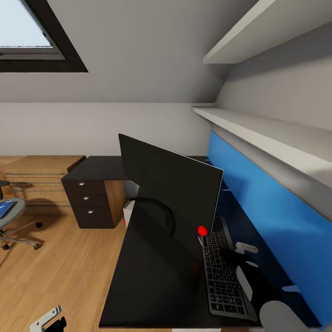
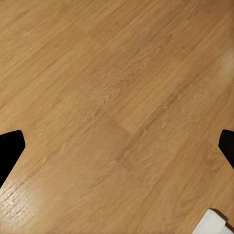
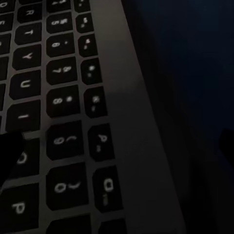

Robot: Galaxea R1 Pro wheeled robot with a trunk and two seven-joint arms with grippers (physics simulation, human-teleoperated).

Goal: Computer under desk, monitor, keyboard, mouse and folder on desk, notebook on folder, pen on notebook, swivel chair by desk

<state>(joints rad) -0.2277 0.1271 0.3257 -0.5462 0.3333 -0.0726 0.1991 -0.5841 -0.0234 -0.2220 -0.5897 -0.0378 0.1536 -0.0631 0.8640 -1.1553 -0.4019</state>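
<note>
Writing: key legends readable on the keyboard point(image 3: 63, 122) in the right wrist view, seen turned sideways: R, T, Y, U, I, O, P down one column, digits 6, 7, 8, 9, 0 down the next. No brand mark legible.

Worktop point(image 1: 152, 276): black top, blue back panel point(image 1: 258, 198) along its right side. Monitor point(image 1: 170, 184) stands on it, screen dark, angled across the top. A red dot point(image 1: 202, 230) sits at the monitor's lower corner, just above the keyboard's far end.

Keyboard point(image 1: 223, 272) lies flat on the worktop between the monitor and the blue panel, long axis running away from the robot, far end just beside the monitor's edge.

Right hand point(image 1: 237, 253): over the keyboard's panel-side edge, very close above the keys. In the wrist view its two dark fingertips point(image 3: 9, 156) stand wide apart, one over the key field, the other over the dark worktop beyond the silvery rim. Released, grasping nothing.

Left hand point(image 1: 48, 320): low beside the worktop, over the wood floor point(image 2: 117, 97). Fingertips point(image 2: 9, 148) spread wide, nothing between them; released.

Chair point(image 1: 11, 216) stands well apart from the worktop, something blue on its seat. Dark three-drawer unit point(image 1: 92, 203) beyond the worktop's far end, a light-wood chest point(image 1: 37, 177) beside it.
</note>
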